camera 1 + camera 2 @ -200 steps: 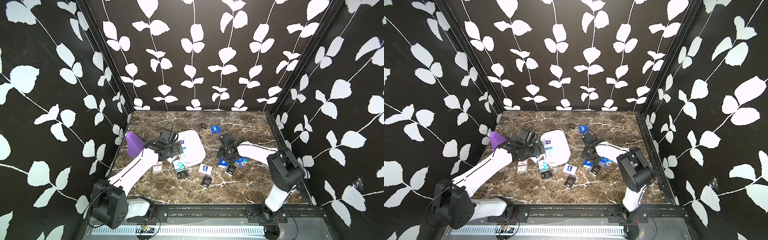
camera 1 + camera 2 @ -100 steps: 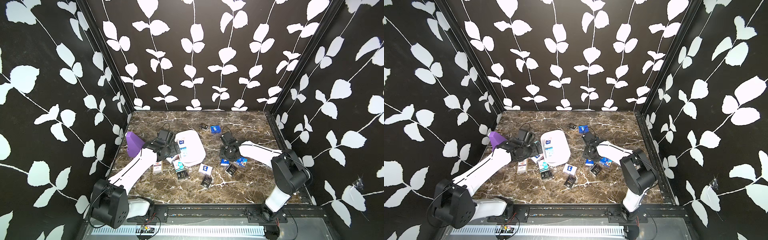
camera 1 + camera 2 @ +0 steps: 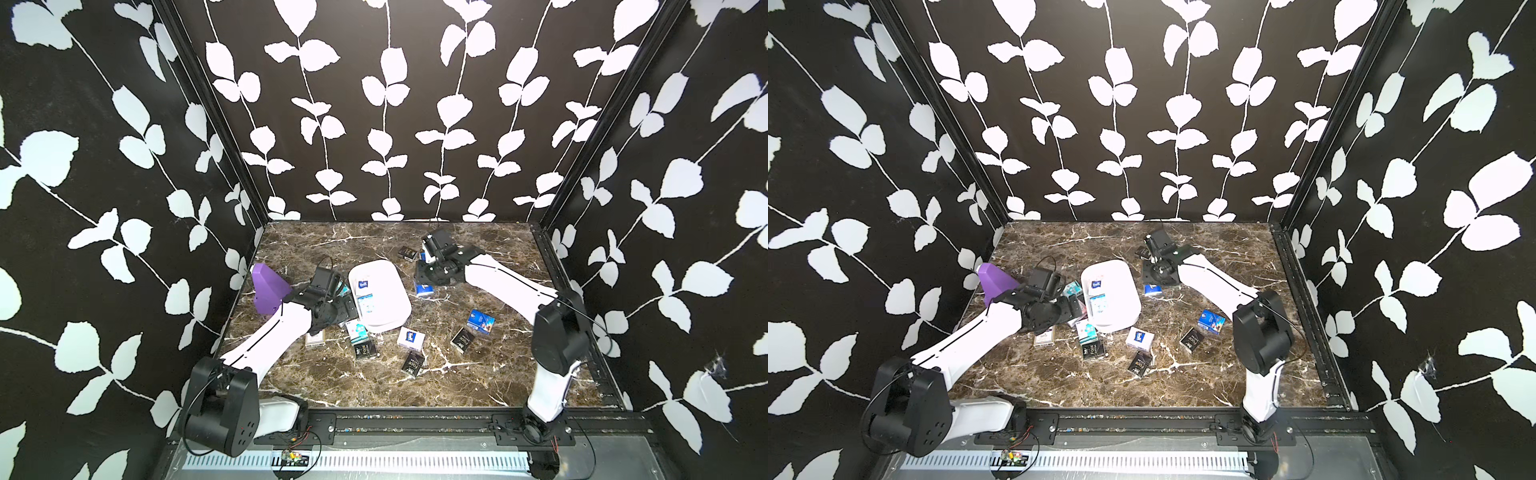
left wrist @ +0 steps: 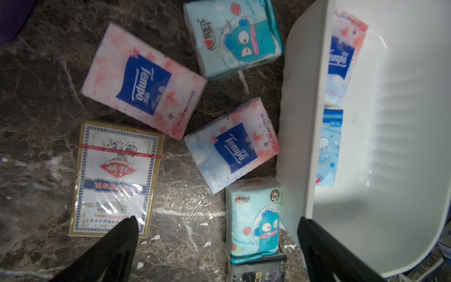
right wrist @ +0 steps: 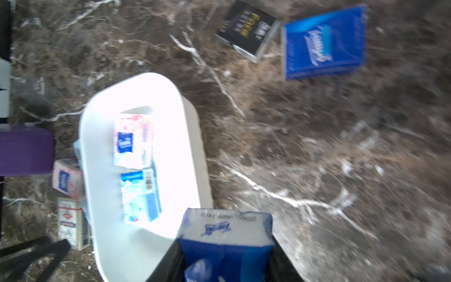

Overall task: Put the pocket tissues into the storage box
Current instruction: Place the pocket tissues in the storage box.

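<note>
The white storage box (image 3: 388,307) (image 3: 1121,309) sits mid-table with two pocket tissues (image 5: 133,139) lying inside it. My right gripper (image 5: 225,256) is shut on a blue-and-white pack (image 5: 225,229), held above the marble just right of the box (image 5: 136,244); both top views show this pack (image 3: 424,289) (image 3: 1153,289). My left gripper (image 4: 217,219) hangs open beside the box's left wall (image 4: 300,122), over loose packs: a teal one (image 4: 255,219) lies between its fingers, untouched, and two pink-and-blue ones (image 4: 144,80) (image 4: 231,146) lie further out.
A purple wedge (image 3: 268,286) stands left of my left arm. A playing-card deck (image 4: 114,178) lies by the left fingertip. Black, white and blue packs (image 3: 365,349) (image 3: 411,338) (image 3: 481,321) are scattered in front of the box. A blue pack (image 5: 323,44) and a black one (image 5: 246,29) lie near the back.
My right gripper has closed on the blue-and-white pack, lifted it and carried it left toward the box. The left arm has barely shifted and stays open.
</note>
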`<state>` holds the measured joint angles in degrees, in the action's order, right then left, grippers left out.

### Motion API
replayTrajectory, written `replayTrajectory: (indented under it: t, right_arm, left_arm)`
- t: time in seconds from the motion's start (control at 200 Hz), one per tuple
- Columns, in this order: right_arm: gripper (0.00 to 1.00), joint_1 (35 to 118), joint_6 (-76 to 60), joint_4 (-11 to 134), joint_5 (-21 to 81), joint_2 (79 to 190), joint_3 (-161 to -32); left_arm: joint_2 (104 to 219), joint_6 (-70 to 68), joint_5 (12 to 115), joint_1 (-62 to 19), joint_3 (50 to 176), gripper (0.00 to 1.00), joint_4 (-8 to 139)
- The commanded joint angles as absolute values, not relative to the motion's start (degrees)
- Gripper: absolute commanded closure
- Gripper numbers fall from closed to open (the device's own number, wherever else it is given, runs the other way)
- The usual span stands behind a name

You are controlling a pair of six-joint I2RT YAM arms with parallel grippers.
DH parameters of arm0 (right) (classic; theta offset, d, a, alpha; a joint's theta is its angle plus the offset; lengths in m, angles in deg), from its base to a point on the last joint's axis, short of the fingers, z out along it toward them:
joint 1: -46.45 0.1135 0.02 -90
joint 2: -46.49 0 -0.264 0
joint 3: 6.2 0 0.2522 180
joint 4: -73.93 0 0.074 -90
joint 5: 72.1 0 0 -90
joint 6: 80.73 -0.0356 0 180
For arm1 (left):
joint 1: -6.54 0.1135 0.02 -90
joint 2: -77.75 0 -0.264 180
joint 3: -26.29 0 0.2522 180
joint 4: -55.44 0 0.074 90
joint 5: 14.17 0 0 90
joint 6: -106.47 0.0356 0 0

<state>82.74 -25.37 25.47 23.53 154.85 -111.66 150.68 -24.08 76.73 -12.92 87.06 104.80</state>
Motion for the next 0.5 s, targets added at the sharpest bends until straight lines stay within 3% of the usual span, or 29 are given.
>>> replayTrajectory:
  t: [0.0, 0.495]
  right_arm:
    - [0.56, 84.1, -23.2, 24.8, 26.6, 159.3, -118.3]
    - [0.56, 87.2, -22.9, 18.2, 25.1, 182.6, -148.5]
  left_arm:
    - [147.1, -24.4, 77.2, -12.9, 86.3, 0.01, 106.6]
    - [144.0, -21.9, 79.3, -11.9, 87.9, 0.01, 110.2]
